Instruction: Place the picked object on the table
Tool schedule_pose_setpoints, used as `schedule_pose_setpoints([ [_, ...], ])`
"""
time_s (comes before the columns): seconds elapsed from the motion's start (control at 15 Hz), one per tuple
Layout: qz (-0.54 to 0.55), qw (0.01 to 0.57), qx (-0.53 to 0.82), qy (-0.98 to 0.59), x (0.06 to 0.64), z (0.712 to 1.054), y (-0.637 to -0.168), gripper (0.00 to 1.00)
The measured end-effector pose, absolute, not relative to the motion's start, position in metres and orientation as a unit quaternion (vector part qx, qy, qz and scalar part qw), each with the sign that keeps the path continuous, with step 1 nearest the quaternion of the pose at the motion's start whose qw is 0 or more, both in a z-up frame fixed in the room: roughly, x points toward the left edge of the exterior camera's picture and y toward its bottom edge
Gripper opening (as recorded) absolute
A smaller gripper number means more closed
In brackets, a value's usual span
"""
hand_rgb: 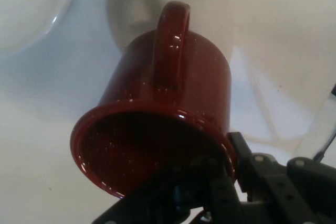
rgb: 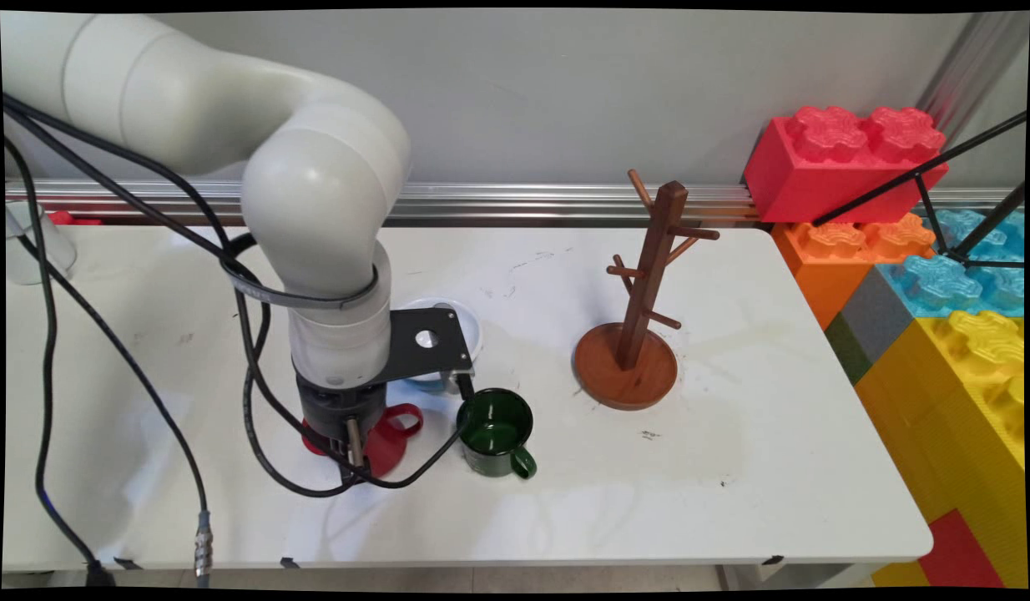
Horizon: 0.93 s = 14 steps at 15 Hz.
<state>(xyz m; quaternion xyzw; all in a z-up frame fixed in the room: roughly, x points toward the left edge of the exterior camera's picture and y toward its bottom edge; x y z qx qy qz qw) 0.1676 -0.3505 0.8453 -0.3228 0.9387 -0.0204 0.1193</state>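
Pincer (hand_rgb: 202, 187) closed on the rim of a red enamel mug (hand_rgb: 163, 114), handle uppermost, beside a green mug (rgb: 496, 432); arm bent low over the tabletop (rgb: 732, 484).

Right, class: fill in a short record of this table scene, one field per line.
Gripper: gripper at the red mug's rim, fingers not clearly seen
Red mug: red mug tilted in the hand view, handle uppermost
Green mug: green mug upright, right of the gripper
Bowl: white bowl behind the wrist
Rack: wooden mug tree, nothing hanging on it
Surface: white table
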Motion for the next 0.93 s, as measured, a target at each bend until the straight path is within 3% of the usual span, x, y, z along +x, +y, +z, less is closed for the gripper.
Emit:
schedule_pose_setpoints([
  [0.33,-0.024,0.120,-0.329,0.936,0.165,0.837,-0.354,0.00],
  [0.4,-0.024,0.119,-0.331,0.936,0.164,0.836,-0.354,1.00],
  [0.93,-0.023,0.103,-0.343,0.934,0.159,0.831,-0.356,1.00],
])
